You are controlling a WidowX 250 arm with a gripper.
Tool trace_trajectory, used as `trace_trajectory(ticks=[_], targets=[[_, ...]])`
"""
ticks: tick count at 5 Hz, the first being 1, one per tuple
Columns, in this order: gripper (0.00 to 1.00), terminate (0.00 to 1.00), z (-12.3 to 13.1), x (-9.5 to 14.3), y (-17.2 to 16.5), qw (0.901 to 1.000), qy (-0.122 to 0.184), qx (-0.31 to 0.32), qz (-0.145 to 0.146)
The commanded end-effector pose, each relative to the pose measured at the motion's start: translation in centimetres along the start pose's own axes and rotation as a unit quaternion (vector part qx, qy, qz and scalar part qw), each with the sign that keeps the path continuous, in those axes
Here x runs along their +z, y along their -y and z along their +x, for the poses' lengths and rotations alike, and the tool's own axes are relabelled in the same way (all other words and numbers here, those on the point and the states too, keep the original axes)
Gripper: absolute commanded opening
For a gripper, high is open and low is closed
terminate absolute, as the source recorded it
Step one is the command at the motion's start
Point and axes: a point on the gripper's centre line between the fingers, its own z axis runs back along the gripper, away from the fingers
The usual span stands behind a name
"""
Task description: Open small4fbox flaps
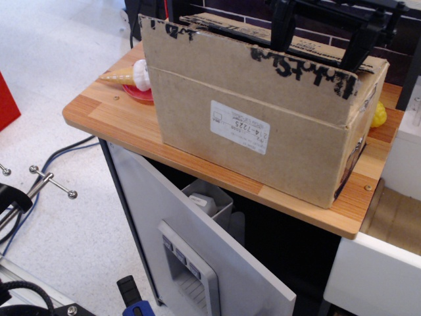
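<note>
The small4fbox (197, 115), a large brown cardboard box with a white label (240, 127) on its long side, stands on the wooden table (105, 112). Its near long flap (217, 59), edged with black lettering, is raised almost upright. The far long flap (230, 25) lies lower behind it. My black gripper (317, 52) is above the box's right half with its two fingers (283, 23) spread wide. The fingertips dip behind the raised flap's top edge and hold nothing that I can see. The short flaps are hidden.
A toy ice cream cone (125, 76) lies on a red plate (137, 94) left of the box. A yellow object (378, 113) sits behind the box's right end. A white cabinet door (177, 224) hangs open below the table. A white unit (401, 158) stands at the right.
</note>
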Motion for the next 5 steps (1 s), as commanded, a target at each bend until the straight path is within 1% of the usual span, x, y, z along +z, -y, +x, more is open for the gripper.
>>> trace_trajectory(ticks=[1,2,3,5], targets=[[1.0,0.0,-2.3,2.0,-0.4,0.9984,0.05,0.022,-0.013],[1.0,0.0,-2.9,1.3,-0.2,0.998,0.048,0.034,-0.023],[1.0,0.0,-3.2,0.3,-0.1,0.9976,0.042,0.039,-0.038],[1.0,0.0,-4.8,-1.6,0.3,0.996,0.044,0.054,-0.056]])
